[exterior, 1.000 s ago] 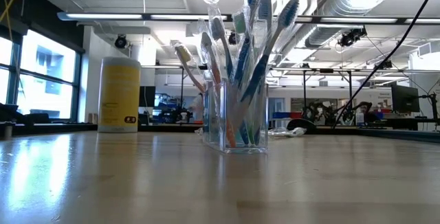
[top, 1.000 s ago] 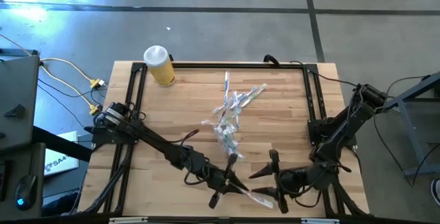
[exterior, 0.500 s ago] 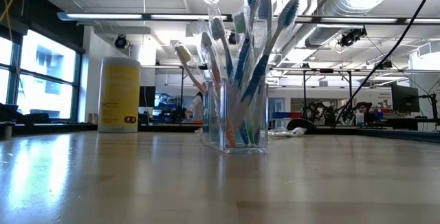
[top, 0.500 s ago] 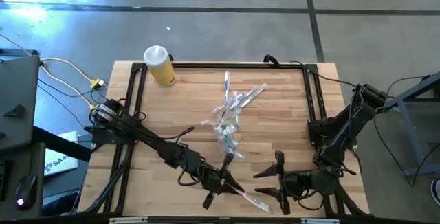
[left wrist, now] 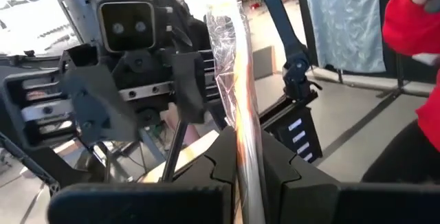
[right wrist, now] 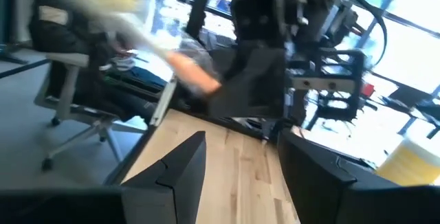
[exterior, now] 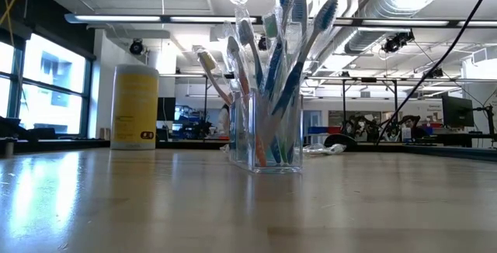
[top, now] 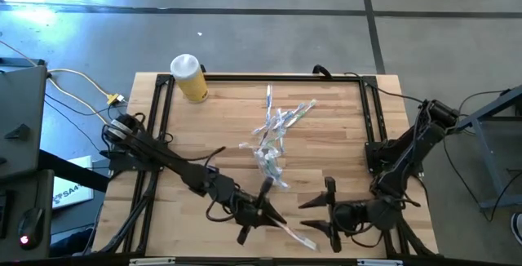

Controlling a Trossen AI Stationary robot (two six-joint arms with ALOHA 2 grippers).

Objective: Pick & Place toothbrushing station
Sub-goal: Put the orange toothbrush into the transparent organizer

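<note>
Both arms are dark, near-black machines built of slim tubular links joined by chunkier rounded joints, mounted on black frame rails that run along the edges of the pale wooden table [top: 212,127]. The left arm [top: 175,168] carries thin black cables looping loosely off its forearm, and a pale fitting sits at its base near the table's edge. The right arm [top: 408,156] has a bulkier, blocky shoulder and elbow. Each ends in a two-finger gripper of matte black plastic: flat, angular fingers [right wrist: 180,165] with bevelled tips. A boxy black camera housing [left wrist: 125,18] with two small round lenses sits on the other arm's wrist.
</note>
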